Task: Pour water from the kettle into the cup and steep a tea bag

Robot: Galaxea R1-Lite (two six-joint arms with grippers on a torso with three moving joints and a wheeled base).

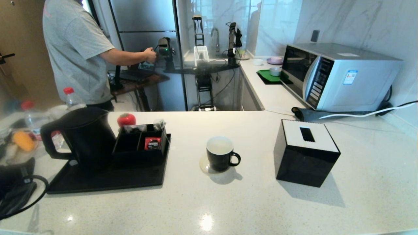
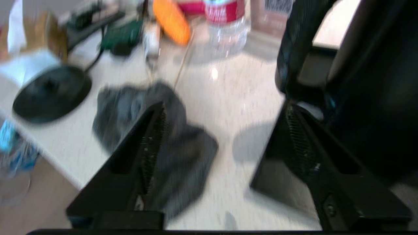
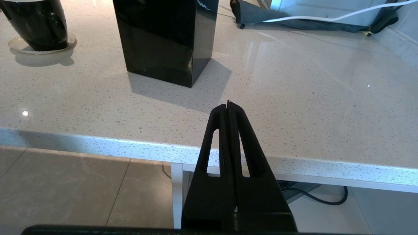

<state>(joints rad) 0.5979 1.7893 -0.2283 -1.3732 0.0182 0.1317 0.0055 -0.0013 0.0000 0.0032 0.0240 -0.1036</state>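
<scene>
The tall black kettle (image 1: 85, 137) stands on a black tray (image 1: 107, 181) at the left of the counter, its loop handle (image 1: 49, 140) pointing left. My left gripper (image 2: 224, 107) hovers open and empty just left of that handle (image 2: 297, 42), one finger (image 2: 294, 130) close to the kettle's foot. The black cup (image 1: 220, 153) with white inside sits on a coaster mid-counter. A small pale pouch with a thin string (image 1: 160, 125), probably the tea bag, rests in the compartment box (image 1: 140, 145). My right gripper (image 3: 228, 103) is shut and empty, parked over the counter's near edge, out of the head view.
A black tissue box (image 1: 305, 153) stands right of the cup, and a microwave (image 1: 336, 75) sits behind it. Left of the kettle lie a dark cloth (image 2: 156, 143), a round black base (image 2: 50, 93), water bottles (image 1: 70, 98) and clutter. A person (image 1: 75, 49) stands behind the counter.
</scene>
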